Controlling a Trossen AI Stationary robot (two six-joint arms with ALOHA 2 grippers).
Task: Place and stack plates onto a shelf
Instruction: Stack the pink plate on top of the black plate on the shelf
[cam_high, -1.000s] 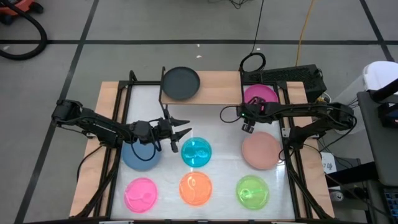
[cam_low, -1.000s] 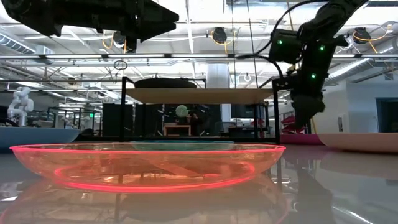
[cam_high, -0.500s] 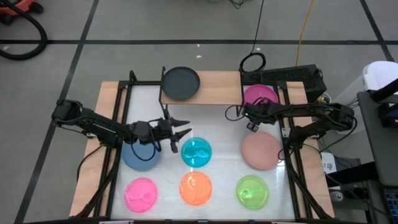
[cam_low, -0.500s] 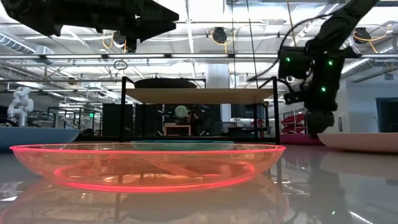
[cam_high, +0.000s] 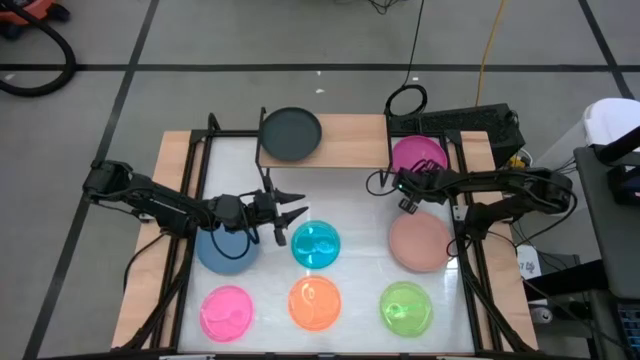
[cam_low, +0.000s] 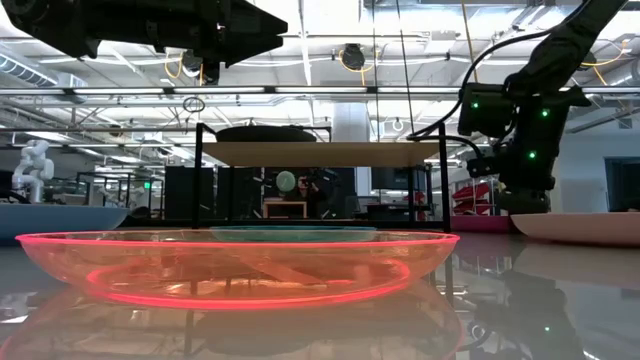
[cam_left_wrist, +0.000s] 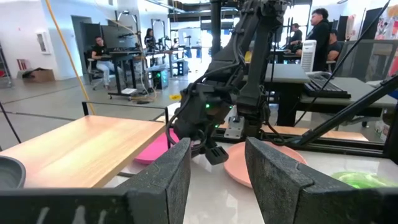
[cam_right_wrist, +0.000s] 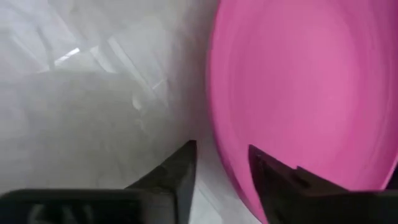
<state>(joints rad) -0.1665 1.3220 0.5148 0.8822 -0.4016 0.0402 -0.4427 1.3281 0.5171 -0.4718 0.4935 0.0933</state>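
Magenta plate (cam_right_wrist: 305, 93): only right wrist shows fingers (cam_right_wrist: 221, 171) straddling its rim.

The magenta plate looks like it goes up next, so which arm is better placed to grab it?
The right. Its gripper hangs open at the magenta plate's rim, as its wrist view shows. The left gripper waits open across the table, between the blue plate and cyan plate.

White-topped table (cam_high: 365, 215), wooden edges, on grey floor (cam_high: 250, 40) with dark tape lines. Black hose (cam_high: 40, 55) on floor, far left. Orange cable (cam_high: 487, 50) and black cable (cam_high: 415, 45) run across floor behind table. Black keyboard (cam_high: 460, 120) at table's far right corner. People (cam_left_wrist: 99, 53) seated at desks in room beyond; another person (cam_left_wrist: 320, 31) standing.
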